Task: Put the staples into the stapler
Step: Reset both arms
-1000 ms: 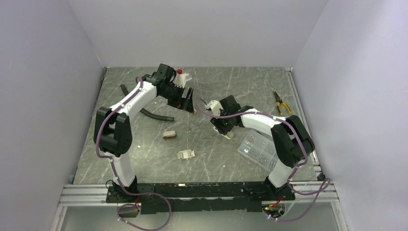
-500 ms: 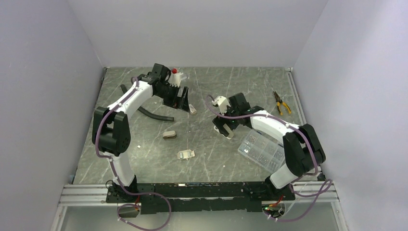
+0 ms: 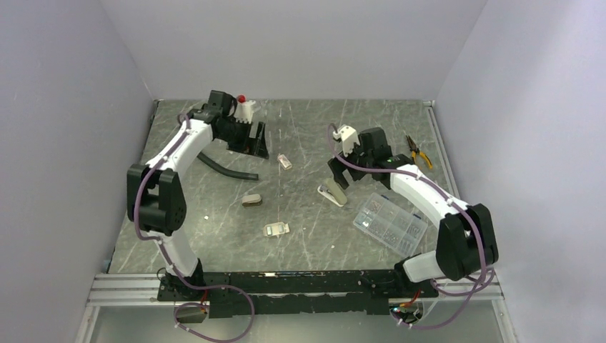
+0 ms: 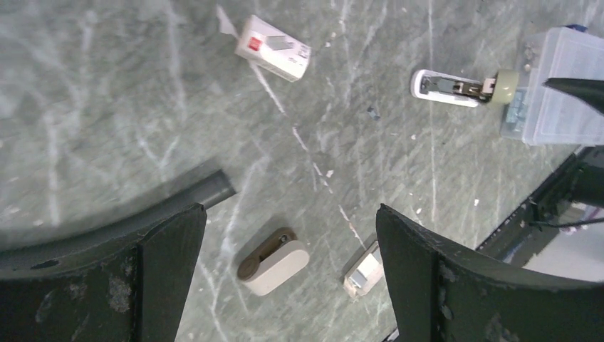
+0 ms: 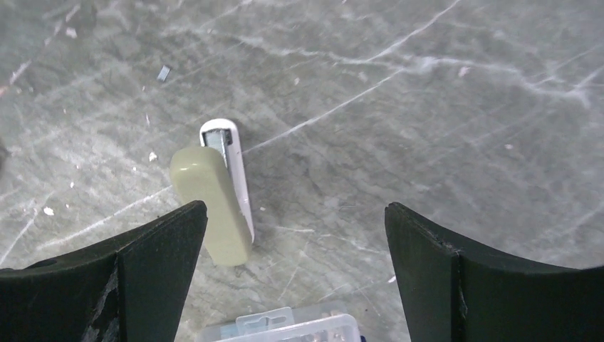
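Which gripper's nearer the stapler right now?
Right. The right gripper hangs open over the stapler; the left gripper is far off toward the back left.

- Grey-green desk (image 5: 441,92): smooth, stone-look surface with pale veins and a faint sheen.
- Small olive-grey stapler (image 5: 211,203): smooth, softly glossy plastic top arm; white base with bare metal channel.
- Clear compartment box (image 3: 389,223) of small metal bits: transparent glossy plastic.
- Black curved tube (image 3: 227,169): matt, rubber-like.
- Right pincer (image 5: 292,221): fingers (image 5: 142,285) matt black, grainy, with pale scuffs.

stapler (image 3: 333,196) 1; clear compartment box (image 3: 389,223) 1; pliers (image 3: 418,152) 1; black hose (image 3: 229,170) 1; small white box (image 3: 285,162) 1
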Motion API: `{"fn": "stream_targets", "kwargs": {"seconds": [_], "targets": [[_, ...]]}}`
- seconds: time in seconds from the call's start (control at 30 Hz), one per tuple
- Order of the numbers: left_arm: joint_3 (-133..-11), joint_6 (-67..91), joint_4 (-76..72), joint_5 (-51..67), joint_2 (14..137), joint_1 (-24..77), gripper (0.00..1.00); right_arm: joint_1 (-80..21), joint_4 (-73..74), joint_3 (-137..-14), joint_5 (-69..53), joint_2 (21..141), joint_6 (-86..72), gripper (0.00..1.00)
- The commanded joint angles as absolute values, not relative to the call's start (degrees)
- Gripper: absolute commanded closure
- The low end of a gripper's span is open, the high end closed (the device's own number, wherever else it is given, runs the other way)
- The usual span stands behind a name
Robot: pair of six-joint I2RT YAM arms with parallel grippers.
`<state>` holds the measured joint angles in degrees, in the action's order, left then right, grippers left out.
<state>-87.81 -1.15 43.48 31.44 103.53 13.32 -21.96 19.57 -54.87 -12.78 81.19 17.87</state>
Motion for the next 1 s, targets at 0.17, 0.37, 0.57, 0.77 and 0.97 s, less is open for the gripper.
{"fn": "stream_targets", "kwargs": {"seconds": [0.17,0.37,0.57,0.77,0.97], "targets": [[-81.49,-3.12,35.43,24.34,91.31,8.34,0.05,-17.86,10.72,-56.18,-5.03,69.97,6.72,0.0],[-72.81,-0.47,23.99,21.07,81.07,3.92,0.05,-17.25,7.25,-54.27,3.63,65.57,4.05,0.0],[-64.61,-0.78,13.16,18.31,68.93,2.51,0.05,-16.61,3.07,-50.42,1.13,61.34,3.67,0.0],[-60.88,-2.1,10.4,22.24,63.02,0.75,0.05,-16.29,2.68,-50.35,3.13,57.6,6.86,0.0],[-59.26,-2.26,10.3,23.8,60.52,-0.62,0.05,-14.27,3.15,-50.03,2.02,56.11,7.15,0.0]]}}
